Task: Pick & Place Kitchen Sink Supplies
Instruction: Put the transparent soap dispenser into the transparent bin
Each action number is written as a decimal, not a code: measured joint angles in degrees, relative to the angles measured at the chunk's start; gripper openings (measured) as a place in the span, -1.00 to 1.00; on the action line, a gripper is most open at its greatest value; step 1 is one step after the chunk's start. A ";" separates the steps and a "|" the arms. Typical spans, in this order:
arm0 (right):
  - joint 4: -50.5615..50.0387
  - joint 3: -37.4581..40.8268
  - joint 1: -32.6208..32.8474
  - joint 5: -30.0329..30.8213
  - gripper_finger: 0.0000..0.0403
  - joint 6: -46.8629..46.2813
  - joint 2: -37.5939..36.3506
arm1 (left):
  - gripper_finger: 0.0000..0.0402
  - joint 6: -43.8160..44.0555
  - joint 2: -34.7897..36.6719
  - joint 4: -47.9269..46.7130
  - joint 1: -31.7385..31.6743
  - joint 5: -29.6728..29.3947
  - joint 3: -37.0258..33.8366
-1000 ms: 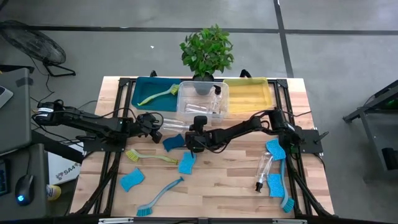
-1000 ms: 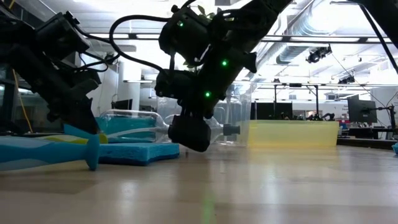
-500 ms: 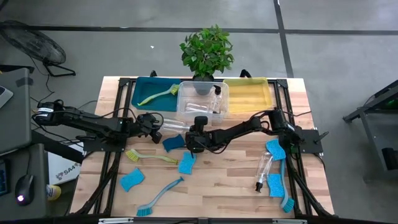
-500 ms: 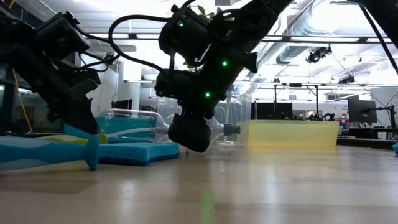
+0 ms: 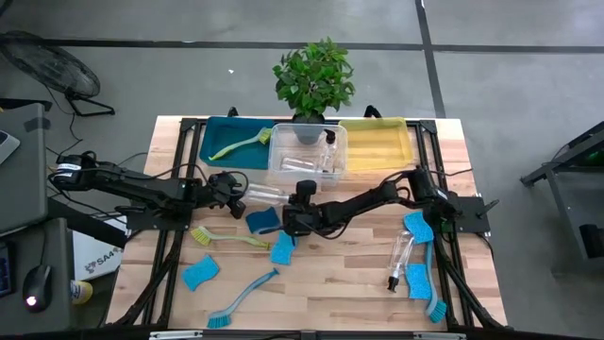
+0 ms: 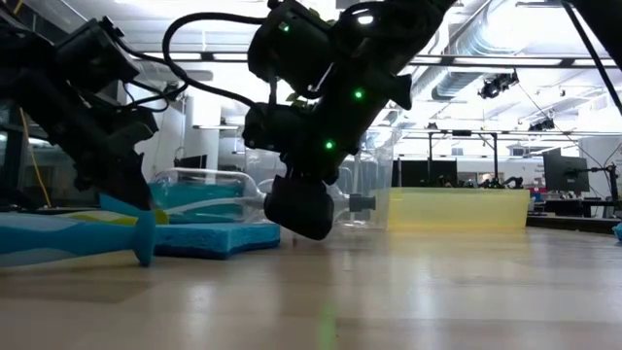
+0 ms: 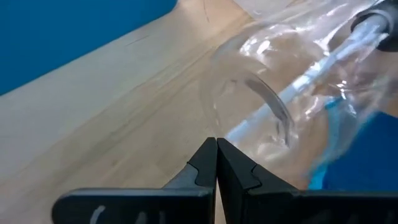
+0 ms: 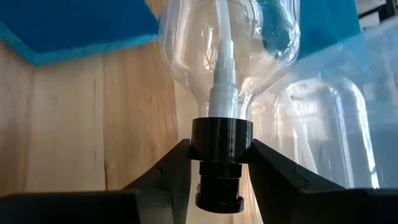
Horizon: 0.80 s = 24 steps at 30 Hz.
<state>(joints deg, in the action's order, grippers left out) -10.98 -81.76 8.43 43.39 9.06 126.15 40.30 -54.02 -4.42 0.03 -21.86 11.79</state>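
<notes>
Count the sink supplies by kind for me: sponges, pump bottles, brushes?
Blue sponges: 5
Clear pump bottles: 4, two of them in the clear bin
Dish brushes: 4
Total: 13

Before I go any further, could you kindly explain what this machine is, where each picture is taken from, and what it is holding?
These are two dark robot arms at a wooden table. One picture looks straight down, one looks level across the tabletop, and two come from cameras on the arms' wrists. On the table lie blue sponges, dish brushes and clear pump bottles; behind them stand a teal bin, a clear bin, a yellow bin and a potted plant. The right gripper has its fingers against the black pump collar of a lying bottle near the middle. The left gripper is shut and empty, at that bottle's base.
</notes>
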 joint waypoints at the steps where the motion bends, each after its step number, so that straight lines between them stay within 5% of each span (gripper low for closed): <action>1: -0.71 0.00 0.00 0.17 -0.37 -0.91 -0.04 | -1.00 -0.15 0.27 0.02 0.00 0.10 0.00; 13: -6.31 0.05 0.25 1.22 -0.37 -7.08 -3.20 | -1.00 -9.96 9.72 -6.52 0.00 0.28 6.95; 24: -8.34 -0.02 2.57 -5.63 -0.37 -9.27 -5.76 | -1.00 -16.46 21.02 -14.04 0.00 -1.12 11.96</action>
<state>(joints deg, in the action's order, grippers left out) -19.32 -81.78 10.99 37.77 -0.21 120.39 23.84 -33.00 -18.46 0.03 -22.98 23.75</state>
